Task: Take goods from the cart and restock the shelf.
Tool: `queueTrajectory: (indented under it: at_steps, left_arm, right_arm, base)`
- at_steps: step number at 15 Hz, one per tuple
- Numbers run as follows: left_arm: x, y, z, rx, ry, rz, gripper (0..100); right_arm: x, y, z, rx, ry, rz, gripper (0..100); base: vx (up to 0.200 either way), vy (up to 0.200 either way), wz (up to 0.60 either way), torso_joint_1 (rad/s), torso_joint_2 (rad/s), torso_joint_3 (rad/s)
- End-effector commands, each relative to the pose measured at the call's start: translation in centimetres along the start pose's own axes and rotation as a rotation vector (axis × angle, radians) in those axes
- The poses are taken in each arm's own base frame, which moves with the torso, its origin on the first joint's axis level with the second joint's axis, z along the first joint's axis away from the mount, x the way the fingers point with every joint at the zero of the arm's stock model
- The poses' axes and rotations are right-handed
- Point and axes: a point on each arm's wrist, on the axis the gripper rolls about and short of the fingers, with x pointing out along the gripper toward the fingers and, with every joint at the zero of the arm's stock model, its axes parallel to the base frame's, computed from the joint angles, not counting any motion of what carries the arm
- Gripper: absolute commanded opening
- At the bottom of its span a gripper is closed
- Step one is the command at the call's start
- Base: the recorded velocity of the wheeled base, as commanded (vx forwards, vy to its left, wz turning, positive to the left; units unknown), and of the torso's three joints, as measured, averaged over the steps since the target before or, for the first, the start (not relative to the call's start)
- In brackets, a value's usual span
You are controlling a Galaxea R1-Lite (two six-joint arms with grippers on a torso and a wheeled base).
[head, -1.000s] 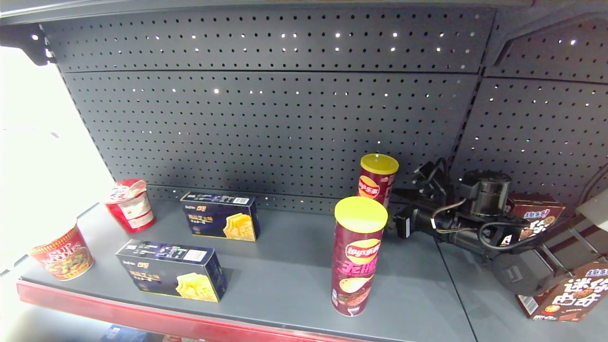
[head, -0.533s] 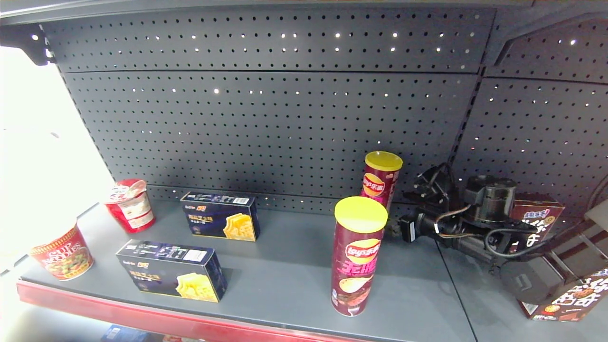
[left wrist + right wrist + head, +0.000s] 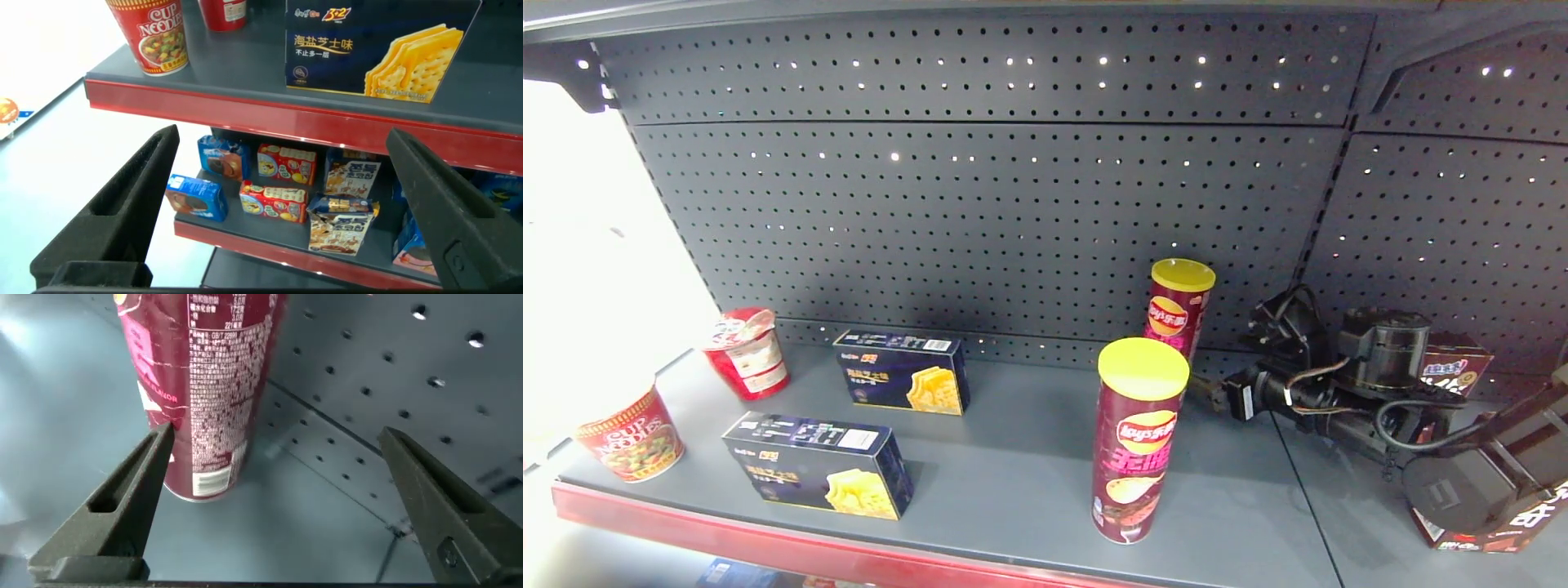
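The rear chip can (image 3: 1178, 306) stands upright against the pegboard (image 3: 980, 229). Just right of it the right gripper (image 3: 275, 437) gapes empty; bare shelf (image 3: 1013, 465) lies left. Well forward of it, past the red shelf edge (image 3: 245, 102), the left gripper (image 3: 282, 131) hangs spread, empty.

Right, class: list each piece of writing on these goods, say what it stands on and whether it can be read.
Noodle cup: big brand lettering, readable.
Cracker box: brand logo, white characters, readable.
Front chip can: round logo, large characters, readable.
Rear chip can: dense fine print, too small.
Lower-shelf packets: blurred.
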Motion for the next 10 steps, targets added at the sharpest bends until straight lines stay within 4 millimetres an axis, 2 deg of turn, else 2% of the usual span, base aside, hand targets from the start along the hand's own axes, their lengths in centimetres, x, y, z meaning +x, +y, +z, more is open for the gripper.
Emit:
queueTrajectory:
  at_steps: [1, 10]
  left_arm:
    - [0.01, 0.00, 0.01, 0.000, 0.001, 0.000, 100]
    - [0.01, 0.00, 0.01, 0.000, 0.001, 0.000, 100]
  right_arm:
    - [0.07, 0.09, -0.10, 0.001, 0.004, 0.000, 100]
    - [-0.16, -0.87, -0.76, 0.004, 0.039, -0.082, 100]
  base:
    - [0.000, 0.000, 0.00, 0.000, 0.00, 0.000]
    - [0.000, 0.000, 0.00, 0.000, 0.00, 0.000]
